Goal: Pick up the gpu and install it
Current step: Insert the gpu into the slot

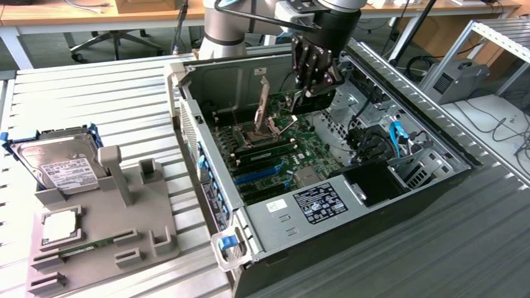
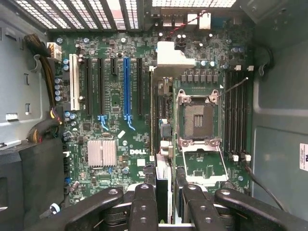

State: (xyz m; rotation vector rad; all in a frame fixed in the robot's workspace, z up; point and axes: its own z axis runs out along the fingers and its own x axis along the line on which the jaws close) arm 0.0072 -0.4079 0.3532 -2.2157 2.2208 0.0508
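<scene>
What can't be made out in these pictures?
- Gpu, wrist view: it sits edge-on in the gripper, so its faces are hidden.
- Board under the gpu, wrist view: the gpu itself covers it.
- Hard drive label, exterior view: the print is too small to read.
- Arm, exterior view: the top edge cuts off its upper part.

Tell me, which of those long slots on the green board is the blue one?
The single blue slot, with black slots on both sides of it. The only other coloured one is the white slot at the row's end.
</scene>
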